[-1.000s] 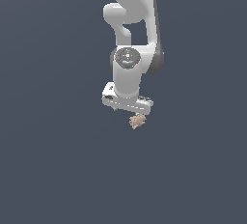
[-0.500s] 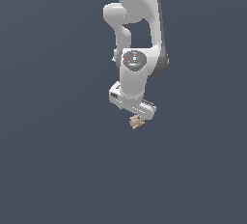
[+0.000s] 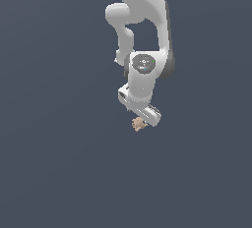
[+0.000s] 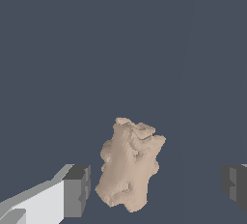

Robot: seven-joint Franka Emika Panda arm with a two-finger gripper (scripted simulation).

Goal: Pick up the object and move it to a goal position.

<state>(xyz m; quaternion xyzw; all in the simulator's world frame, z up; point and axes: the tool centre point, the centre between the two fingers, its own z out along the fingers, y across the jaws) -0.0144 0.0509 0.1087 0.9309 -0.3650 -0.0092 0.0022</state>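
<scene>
The object [image 4: 129,165] is a small tan-beige lump with jagged edges. In the wrist view it stands between my two dark fingertips, close to one fingertip [image 4: 77,189] and well apart from the other [image 4: 235,187]. Neither pad touches it. My gripper [image 4: 155,189] is open. In the exterior view the white gripper [image 3: 142,121] hangs tilted from the arm, and the object [image 3: 139,124] peeks out just under its lower end. The goal position is not marked in either view.
A plain dark grey-blue surface [image 3: 59,173] fills both views. The white arm [image 3: 142,20] comes down from the top of the exterior view. Nothing else shows.
The gripper has dropped slightly, shifted toward the exterior view's right and turned at the wrist, ending closer over the object. The object has stayed where it was.
</scene>
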